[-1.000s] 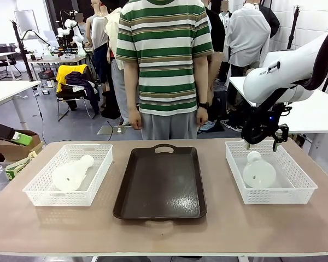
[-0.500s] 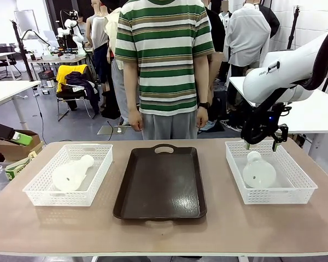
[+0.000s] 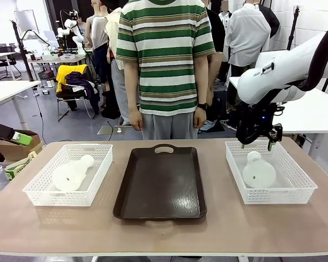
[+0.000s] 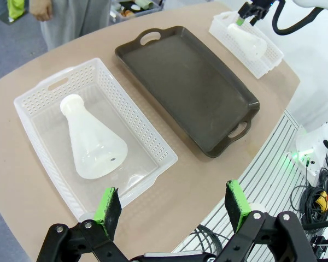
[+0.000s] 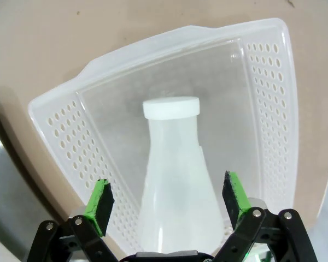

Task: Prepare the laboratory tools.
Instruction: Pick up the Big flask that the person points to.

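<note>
At 3 o'clock of the dark brown tray, on the tan table, a white lattice basket holds the right flask. This flask lies on its side, its neck and white cap pointing to 12 o'clock, toward the person standing at the far edge. It is translucent milky white plastic: a wide round base facing the camera, a cone narrowing to a short neck, and a flat opaque white cap. The right gripper hangs above the flask's cap end at the basket's far rim, with its jaws spread wide apart. In the right wrist view its green pads stand at 9 and 3 o'clock of the flask's body, clear of it. At 9 o'clock of the tray a second lattice basket holds the left flask, of the same make. It also lies on its side, with its cap tilted toward 1 o'clock and a small dark spot showing on its round base. In the left wrist view the left gripper hovers well apart from that basket, out past the table's near edge. Its jaws are parted wide with nothing between them.
</note>
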Motion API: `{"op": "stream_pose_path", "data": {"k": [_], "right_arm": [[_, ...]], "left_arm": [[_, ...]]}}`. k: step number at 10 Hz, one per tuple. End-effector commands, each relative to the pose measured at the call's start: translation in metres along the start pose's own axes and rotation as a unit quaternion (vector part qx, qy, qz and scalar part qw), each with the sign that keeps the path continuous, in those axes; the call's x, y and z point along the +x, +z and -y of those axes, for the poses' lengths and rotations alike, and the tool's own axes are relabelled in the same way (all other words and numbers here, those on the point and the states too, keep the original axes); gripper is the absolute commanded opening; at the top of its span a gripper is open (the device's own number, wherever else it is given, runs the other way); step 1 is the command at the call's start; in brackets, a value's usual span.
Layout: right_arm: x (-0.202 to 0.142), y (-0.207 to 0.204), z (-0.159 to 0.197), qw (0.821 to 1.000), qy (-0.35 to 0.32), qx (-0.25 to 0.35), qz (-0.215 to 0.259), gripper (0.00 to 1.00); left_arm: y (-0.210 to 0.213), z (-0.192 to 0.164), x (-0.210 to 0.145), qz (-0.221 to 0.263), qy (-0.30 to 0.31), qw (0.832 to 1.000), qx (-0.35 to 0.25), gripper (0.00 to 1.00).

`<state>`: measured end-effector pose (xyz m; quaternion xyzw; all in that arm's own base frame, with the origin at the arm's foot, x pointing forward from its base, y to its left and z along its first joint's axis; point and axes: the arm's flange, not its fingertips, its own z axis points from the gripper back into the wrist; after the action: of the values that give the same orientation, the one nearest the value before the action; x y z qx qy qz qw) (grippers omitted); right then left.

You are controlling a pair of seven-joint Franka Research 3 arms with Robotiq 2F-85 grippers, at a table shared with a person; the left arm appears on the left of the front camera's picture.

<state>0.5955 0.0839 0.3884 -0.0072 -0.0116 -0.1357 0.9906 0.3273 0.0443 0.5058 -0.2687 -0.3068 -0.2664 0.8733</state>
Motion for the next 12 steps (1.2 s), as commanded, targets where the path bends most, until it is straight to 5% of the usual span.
{"op": "stream_pose_path", "data": {"k": [1,6,12], "right_arm": [[0.014,-0.003,-0.019,0.997,-0.063,-0.029,0.026,1.00],[0.025,-0.031,-0.010,0.995,-0.083,-0.042,0.030,1.00],[0.038,-0.054,0.007,0.994,0.087,-0.056,0.033,1.00]], "left_arm": [[0.001,-0.003,-0.001,0.006,-0.006,1.000,-0.010,1.00],[0.001,-0.003,-0.001,0.006,-0.006,1.000,-0.010,1.00],[0.001,-0.003,-0.001,0.006,-0.006,1.000,-0.010,1.00]]}}
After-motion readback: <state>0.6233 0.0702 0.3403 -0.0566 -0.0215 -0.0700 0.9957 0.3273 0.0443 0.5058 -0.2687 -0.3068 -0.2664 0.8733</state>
